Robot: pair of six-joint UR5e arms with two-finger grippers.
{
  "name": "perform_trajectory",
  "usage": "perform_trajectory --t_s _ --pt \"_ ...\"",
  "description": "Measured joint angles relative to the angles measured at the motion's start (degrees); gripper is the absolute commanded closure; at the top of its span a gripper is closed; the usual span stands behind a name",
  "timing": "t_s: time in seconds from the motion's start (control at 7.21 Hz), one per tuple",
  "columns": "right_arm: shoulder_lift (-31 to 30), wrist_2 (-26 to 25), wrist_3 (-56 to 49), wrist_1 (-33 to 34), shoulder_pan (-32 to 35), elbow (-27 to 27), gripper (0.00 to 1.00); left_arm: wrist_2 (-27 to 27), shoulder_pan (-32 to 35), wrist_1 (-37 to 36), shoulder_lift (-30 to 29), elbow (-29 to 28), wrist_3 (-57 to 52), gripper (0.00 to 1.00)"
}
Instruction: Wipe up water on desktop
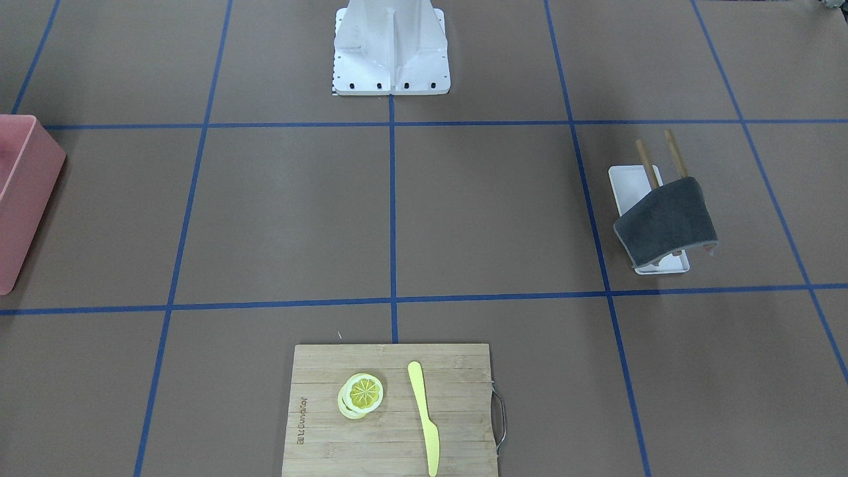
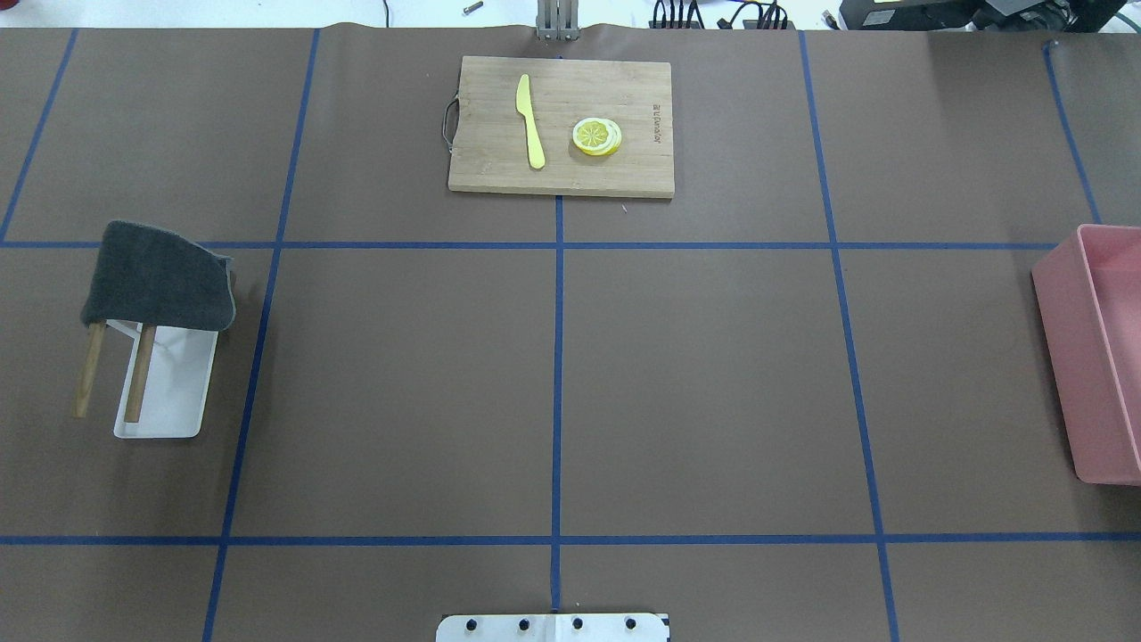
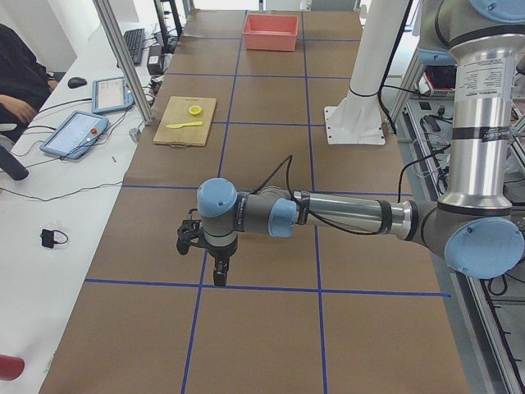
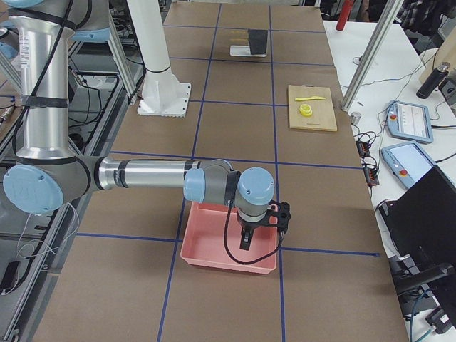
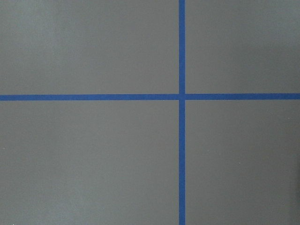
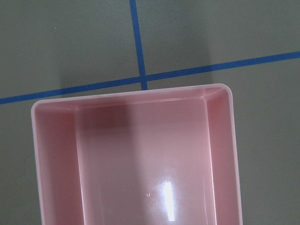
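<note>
You count: one desktop [image 2: 713,374], flat matte brown, blue tape grid. One grey cloth [image 2: 160,278], soft, draped over two wooden posts [image 2: 138,374] in one white tray [image 2: 169,392], near desktop's left edge. One bamboo board [image 2: 615,174], one yellow knife [image 2: 530,120] and one lemon-slice stack [image 2: 596,136] at far edge. One glossy pink bin [image 2: 1074,374] at right edge. Left gripper [image 3: 220,277] hangs above bare desktop, right gripper [image 4: 246,241] above bin. Finger spread of both: you cannot tell.

I find one marking only on the things on the desktop: a short line of lettering [image 2: 657,124] burnt into the bamboo cutting board [image 2: 490,89], along the short edge just beside the lemon slices [image 2: 596,136]. The letters are too small and blurred for me to read with any confidence.
</note>
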State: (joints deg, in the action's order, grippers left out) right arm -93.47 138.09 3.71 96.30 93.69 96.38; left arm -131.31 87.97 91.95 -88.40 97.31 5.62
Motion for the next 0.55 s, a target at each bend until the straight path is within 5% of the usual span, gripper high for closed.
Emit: perform_trajectory --t_s 0.55 --pt "-0.05 -0.44 0.01 -0.06 0.00 -0.04 0.00 -0.96 -0.31 0.06 -1.43 3.67 2.68 0.02"
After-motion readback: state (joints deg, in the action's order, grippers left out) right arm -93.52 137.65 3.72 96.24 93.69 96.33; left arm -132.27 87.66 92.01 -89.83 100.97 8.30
